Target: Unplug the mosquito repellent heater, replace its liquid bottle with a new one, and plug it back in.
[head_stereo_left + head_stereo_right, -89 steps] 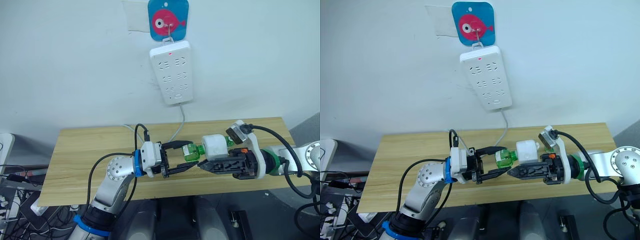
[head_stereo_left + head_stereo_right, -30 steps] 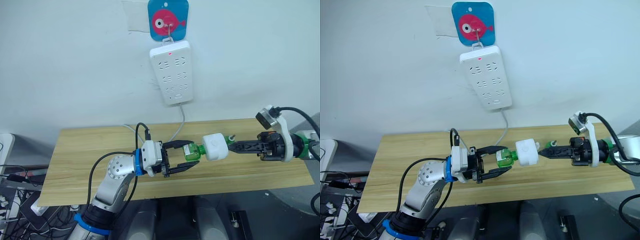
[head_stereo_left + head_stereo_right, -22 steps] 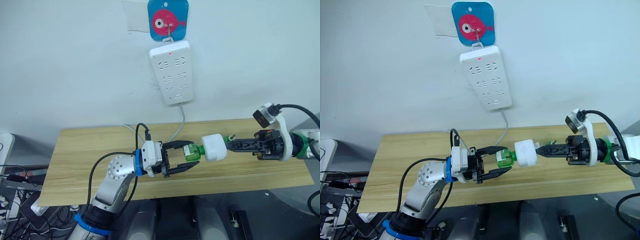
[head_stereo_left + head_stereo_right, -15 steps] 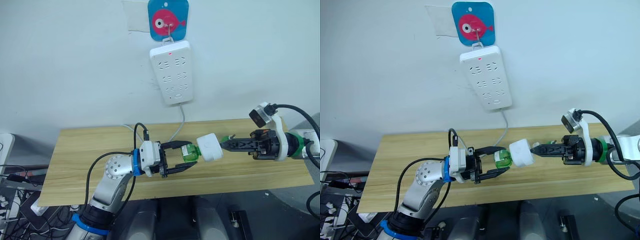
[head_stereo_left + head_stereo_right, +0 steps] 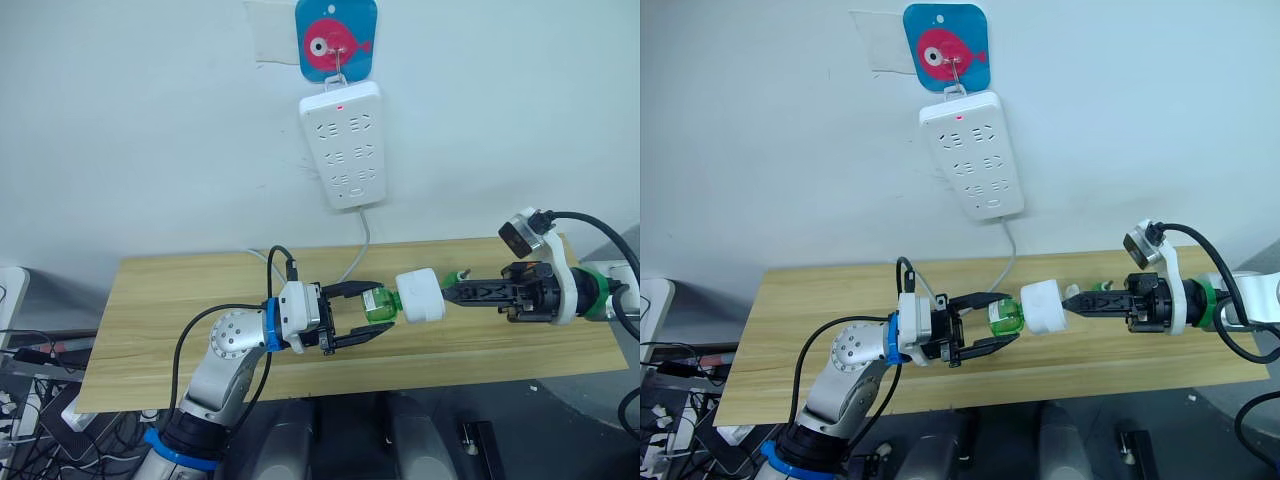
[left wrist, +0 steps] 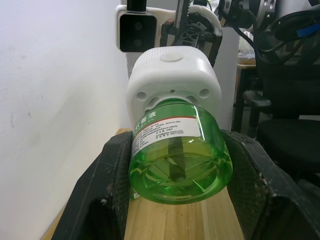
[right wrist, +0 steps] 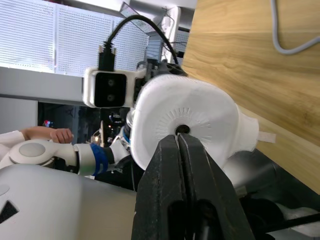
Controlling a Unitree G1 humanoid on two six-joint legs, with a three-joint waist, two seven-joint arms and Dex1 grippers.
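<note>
Left eye view: one heater [image 5: 420, 296], two hands

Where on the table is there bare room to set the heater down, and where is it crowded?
The wooden table is bare along its left end, and along the front edge below the right gripper. The middle is crowded: left gripper around the green bottle, the mosquito repellent heater on it, and the white cable behind.

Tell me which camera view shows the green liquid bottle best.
The left wrist view: the clear green liquid bottle sits close up between the left claw's fingers, its label readable, screwed into the white rounded plastic heater. The eye views show it as a small green shape. In the right wrist view the heater hides it.
</note>
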